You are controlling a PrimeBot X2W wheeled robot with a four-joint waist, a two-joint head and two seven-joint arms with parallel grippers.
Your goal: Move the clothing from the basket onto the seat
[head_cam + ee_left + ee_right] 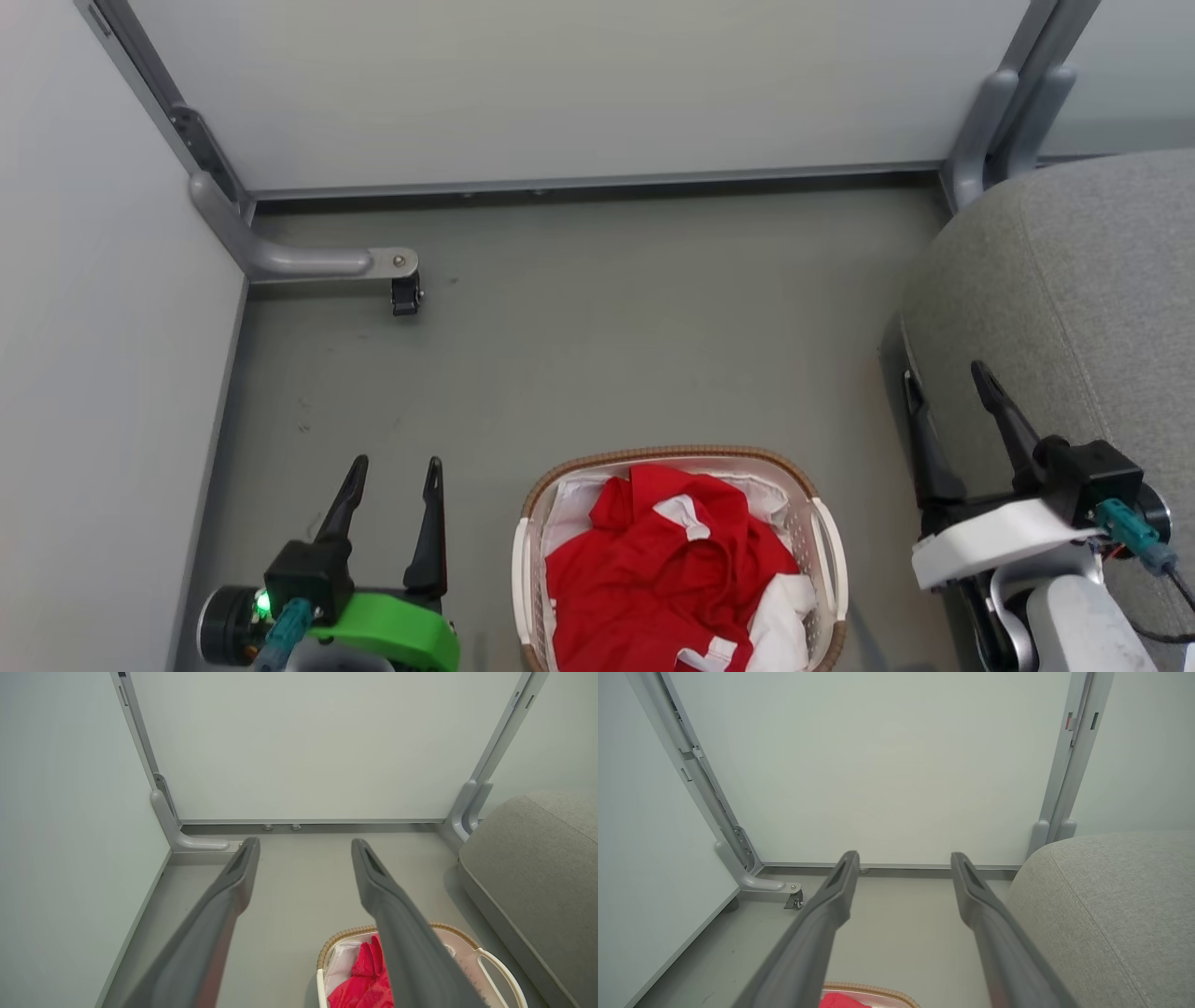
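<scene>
Far left: left claw [397,462] on a green wrist, long dark fingers spread well apart, nothing between them, hanging over grey floor [579,355] just beside the basket. Centre: oval white perforated plastic laundry basket [829,551] with brown woven-look rim, standing on the floor, cut off by the lower edge of the head view, so long axis not to be judged. Inside it, over a plain white liner [568,518], soft bright red sports clothing [653,569] with white trim, crumpled in a heap, with no clear long axis or heading, some white trim uppermost. Probably light and limp, apt to trail and catch on the rim. Best pinched at a raised bunched fold atop the heap, clear of the liner. Right: right claw [945,373] on a white wrist, fingers likewise apart and empty, at the near edge of the large grey fabric-upholstered sofa seat [1074,299].
</scene>
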